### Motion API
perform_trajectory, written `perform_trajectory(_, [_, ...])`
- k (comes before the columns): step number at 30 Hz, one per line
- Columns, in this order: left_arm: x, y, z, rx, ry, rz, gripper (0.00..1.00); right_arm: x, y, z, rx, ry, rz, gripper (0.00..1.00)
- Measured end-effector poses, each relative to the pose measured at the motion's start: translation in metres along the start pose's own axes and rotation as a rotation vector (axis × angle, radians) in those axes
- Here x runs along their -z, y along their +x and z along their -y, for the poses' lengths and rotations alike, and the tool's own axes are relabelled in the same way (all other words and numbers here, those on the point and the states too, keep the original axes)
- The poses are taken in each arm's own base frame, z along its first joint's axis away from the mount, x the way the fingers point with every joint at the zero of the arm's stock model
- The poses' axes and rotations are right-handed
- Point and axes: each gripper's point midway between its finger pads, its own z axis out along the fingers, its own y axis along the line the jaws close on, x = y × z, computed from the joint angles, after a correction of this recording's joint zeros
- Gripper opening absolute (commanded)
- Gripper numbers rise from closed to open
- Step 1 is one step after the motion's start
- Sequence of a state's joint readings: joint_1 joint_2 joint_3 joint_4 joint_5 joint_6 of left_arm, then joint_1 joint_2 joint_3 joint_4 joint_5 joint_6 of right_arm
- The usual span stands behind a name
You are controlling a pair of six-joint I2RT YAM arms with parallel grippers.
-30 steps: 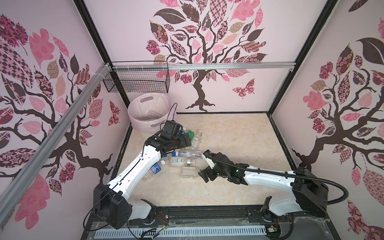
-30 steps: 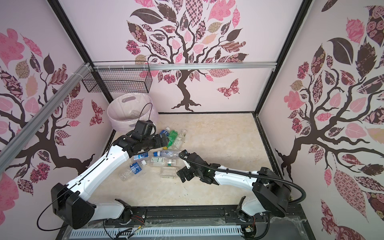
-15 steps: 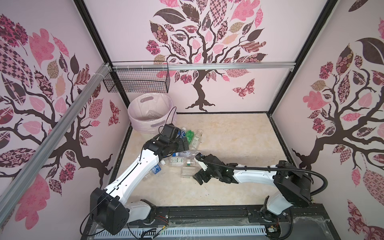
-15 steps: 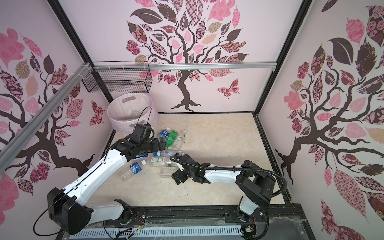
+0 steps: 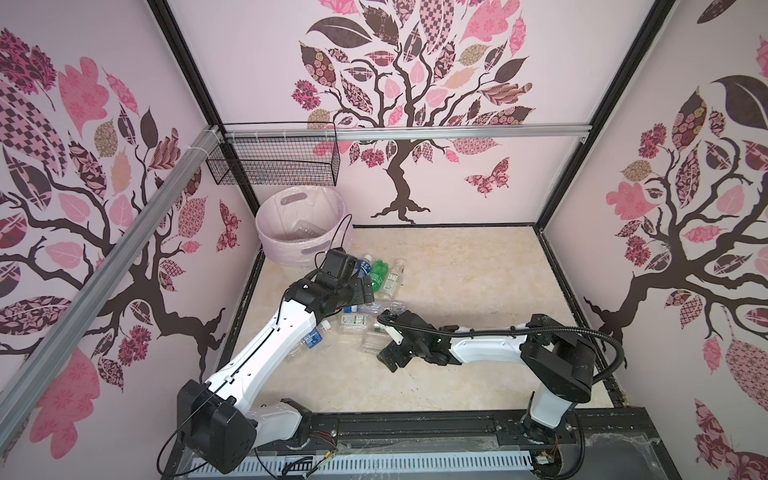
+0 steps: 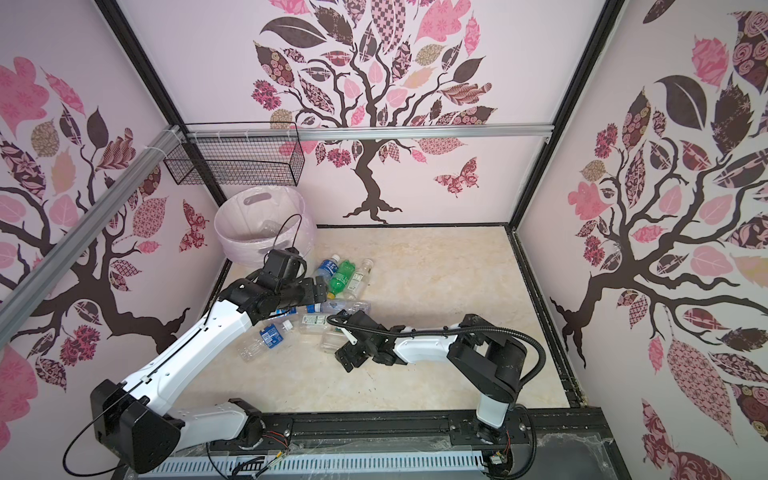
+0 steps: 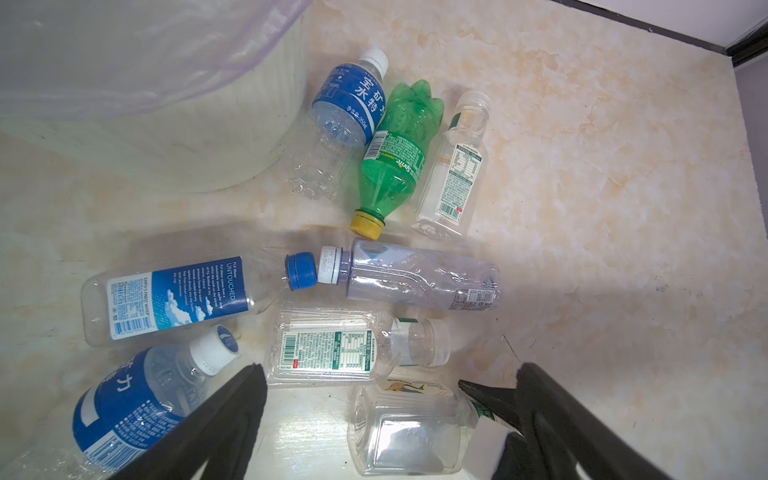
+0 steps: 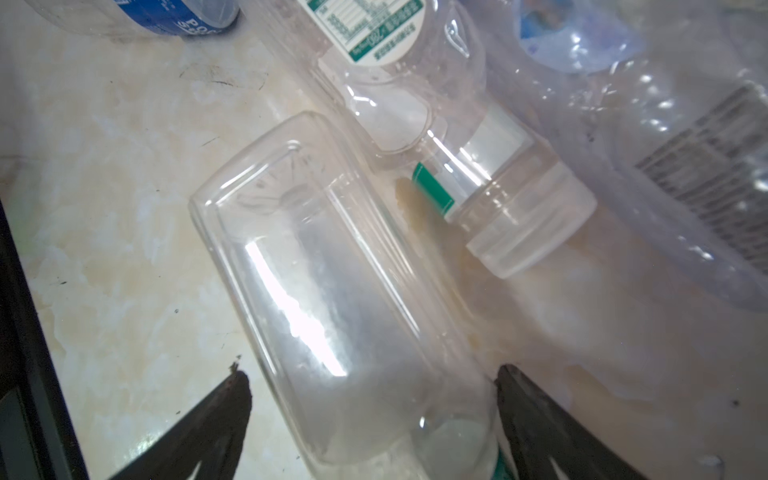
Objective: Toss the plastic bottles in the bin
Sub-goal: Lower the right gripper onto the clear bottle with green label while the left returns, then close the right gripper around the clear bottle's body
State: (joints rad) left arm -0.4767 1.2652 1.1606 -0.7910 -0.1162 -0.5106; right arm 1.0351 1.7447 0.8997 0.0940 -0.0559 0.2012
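Over the last second the right gripper (image 8: 372,374) had come down toward the floor, moving a little sideways. We found its fingers now on either side of the clear square bottle (image 8: 332,270), which lay on the side of the pile away from the bin. The jaws were still parted: one finger sat against the bottle's shoulder, while the other stood off with floor showing between. We judged the closing only begun and nothing yet held. The left gripper (image 7: 390,370) had drawn back a little from the bin and hung spread wide and empty over the pile, above a white-capped bottle with a green label (image 7: 332,345).

For the task, that meant one pick under way and most of the work ahead. One clear bottle (image 5: 305,226) lay in the bin, and we could count eight on the marbled floor (image 5: 457,270). The nearest to the bin — a blue-labelled bottle (image 7: 349,104) — lay just beside its wall, with a green Sprite bottle (image 7: 395,153) next to it.

Away from the bin, the floor was bare up to the papered walls (image 5: 478,199). The squeeze was at the bin itself — the wire basket (image 5: 274,166) hung above its far rim, and the left arm (image 5: 270,345) lay between the right gripper and the bin. We judged the carry would need that arm clear.
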Motion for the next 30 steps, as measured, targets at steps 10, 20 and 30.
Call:
perform_trajectory(10, [0.006,-0.007,-0.007,-0.040,-0.039,0.040,0.97,-0.001,0.001,0.001,-0.002,0.011,-0.002,0.77])
perform_trajectory(20, [0.017,-0.012,-0.008,-0.048,-0.033,0.078,0.97,-0.009,-0.004,0.001,-0.002,0.018,-0.004,0.63])
perform_trajectory(30, [0.035,-0.025,-0.003,-0.055,0.017,0.159,0.97,-0.011,-0.006,0.001,-0.002,0.018,-0.005,0.58])
